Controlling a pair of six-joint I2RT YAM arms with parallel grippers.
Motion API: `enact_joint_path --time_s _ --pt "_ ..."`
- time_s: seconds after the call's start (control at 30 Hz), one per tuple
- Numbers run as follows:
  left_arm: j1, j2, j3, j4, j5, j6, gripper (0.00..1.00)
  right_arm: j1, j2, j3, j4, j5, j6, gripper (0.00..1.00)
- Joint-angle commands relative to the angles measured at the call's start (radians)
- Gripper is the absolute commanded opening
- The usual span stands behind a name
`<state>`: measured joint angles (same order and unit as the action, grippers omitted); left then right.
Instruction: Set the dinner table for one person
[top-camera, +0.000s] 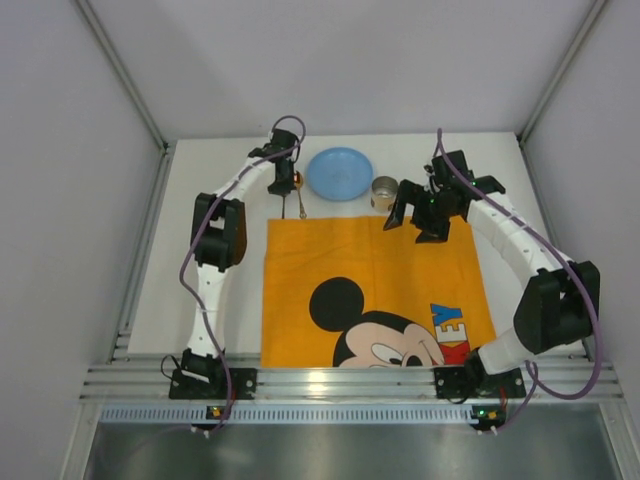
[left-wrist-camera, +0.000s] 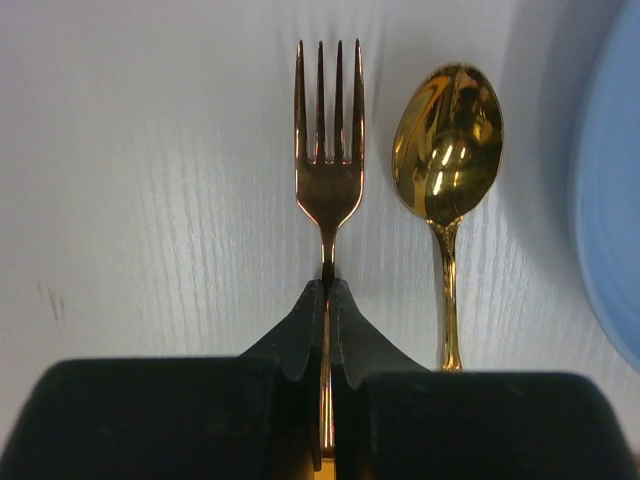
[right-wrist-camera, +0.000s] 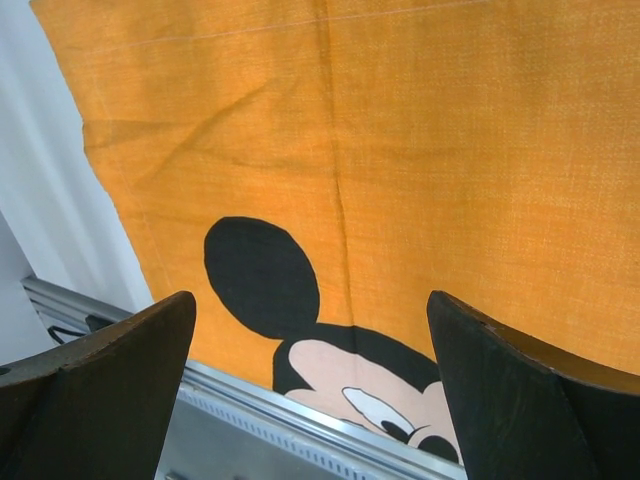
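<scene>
I see the left pincer (left-wrist-camera: 327, 300) clamped on the fork (left-wrist-camera: 328, 150) beyond the placemat (top-camera: 380, 270); the right pincer (right-wrist-camera: 310, 310) gapes, seemingly above it.

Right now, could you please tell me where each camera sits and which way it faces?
Top external: above and behind the robot, looking down on the dinner table; the left arm and right arm show whole.
Left wrist: low over the table, looking along the left gripper, shut on the fork, beside the spoon and blue plate.
Right wrist: raised, looking back toward the near rail over the orange placemat; the open right gripper frames it.
Shared: top and right wrist both show the placemat; top and left wrist both show the plate.
</scene>
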<state>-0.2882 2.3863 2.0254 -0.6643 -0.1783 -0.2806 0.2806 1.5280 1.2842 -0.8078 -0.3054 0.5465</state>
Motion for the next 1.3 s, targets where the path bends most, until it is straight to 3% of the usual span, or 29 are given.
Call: enact_joint_path --time_s 0.0,0.17,0.3,0.43,0.57,0.77,0.87,1.07,1.27 --pt "0.015 0.036 0.093 -0.040 -0.047 0.034 0.00 -0.012 -0.071 0.012 -0.019 -0.005 -0.031 1.00" --pt "0.017 -0.084 0.179 -0.046 -0.038 0.038 0.00 -0.011 -0.069 0.062 -0.022 -0.006 -0.045 1.00" --pt "0.000 -0.251 0.113 -0.050 0.000 0.012 0.00 0.006 -0.010 0.215 -0.022 -0.006 -0.054 1.00" --pt "-0.035 -0.470 -0.154 -0.025 -0.003 -0.040 0.00 0.051 0.104 0.401 -0.022 0.005 -0.049 1.00" --pt "-0.097 -0.717 -0.407 -0.009 -0.033 -0.094 0.00 0.126 0.315 0.675 -0.031 0.022 -0.040 1.00" --pt "-0.161 -0.930 -0.778 -0.001 0.002 -0.207 0.00 0.227 0.644 1.028 -0.036 0.052 0.029 1.00" --pt "-0.198 -1.030 -0.931 0.014 0.002 -0.281 0.00 0.267 0.774 1.130 0.008 0.081 0.084 0.98" --pt "-0.230 -1.125 -1.145 0.092 0.036 -0.368 0.00 0.313 0.834 1.130 0.082 0.132 0.125 0.97" --pt "-0.235 -1.107 -1.205 0.160 0.052 -0.367 0.00 0.307 0.686 0.954 0.116 0.196 0.072 1.00"
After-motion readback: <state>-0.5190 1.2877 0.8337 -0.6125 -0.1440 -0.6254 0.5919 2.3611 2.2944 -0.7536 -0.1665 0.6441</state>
